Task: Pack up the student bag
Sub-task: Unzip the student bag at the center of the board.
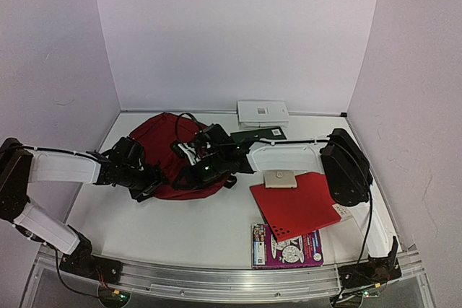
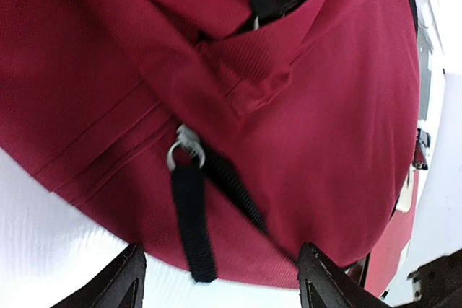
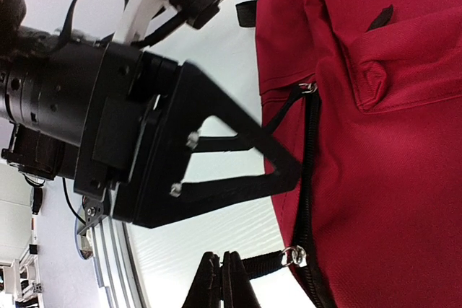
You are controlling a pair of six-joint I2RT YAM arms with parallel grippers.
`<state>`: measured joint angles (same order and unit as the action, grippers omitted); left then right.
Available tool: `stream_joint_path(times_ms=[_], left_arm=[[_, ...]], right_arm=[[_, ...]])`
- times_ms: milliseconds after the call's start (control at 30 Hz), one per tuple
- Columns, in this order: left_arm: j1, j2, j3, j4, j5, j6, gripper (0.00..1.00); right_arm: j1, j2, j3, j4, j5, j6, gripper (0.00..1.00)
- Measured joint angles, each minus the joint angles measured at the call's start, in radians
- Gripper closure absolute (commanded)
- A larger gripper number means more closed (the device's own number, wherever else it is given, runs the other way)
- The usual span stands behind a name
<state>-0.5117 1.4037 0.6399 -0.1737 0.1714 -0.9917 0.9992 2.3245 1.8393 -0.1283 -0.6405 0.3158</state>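
Note:
The student bag is a dark red backpack lying at the table's left centre. It fills the left wrist view and the right side of the right wrist view. My right gripper is shut on a black zipper pull strap at the bag's edge; from above it sits at the bag's near side. My left gripper is open at the bag's rim. A second black pull strap hangs loose between its fingers, untouched. One left finger rests against the bag.
A bright red folder lies right of the bag with a small beige item on its far edge. A colourful book lies near the front edge. A white box and a dark green item sit at the back.

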Motion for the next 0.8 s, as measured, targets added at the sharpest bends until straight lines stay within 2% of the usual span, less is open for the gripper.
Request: stream_joint_path(times_ms=[133,400,567,800], left_arm=[[0.0,0.056,0.0,0.039,-0.009,-0.027,0.5],[0.001,0.092,0.0,0.041,-0.022,-0.056,0.99],[0.033,0.039,-0.005,-0.014,-0.035,-0.064,1.0],[0.17,-0.081,-0.03,-0.085,-0.024,-0.044,1.0]], right_arm=[[0.007,0.0,0.0,0.0,-0.001,0.001,1.0],[-0.007,0.0,-0.046,0.014,0.003,-0.013,1.0],[-0.06,-0.019,-0.141,0.022,0.003,-0.032,1.0],[-0.222,-0.11,-0.29,0.028,0.006,-0.087,1.0]])
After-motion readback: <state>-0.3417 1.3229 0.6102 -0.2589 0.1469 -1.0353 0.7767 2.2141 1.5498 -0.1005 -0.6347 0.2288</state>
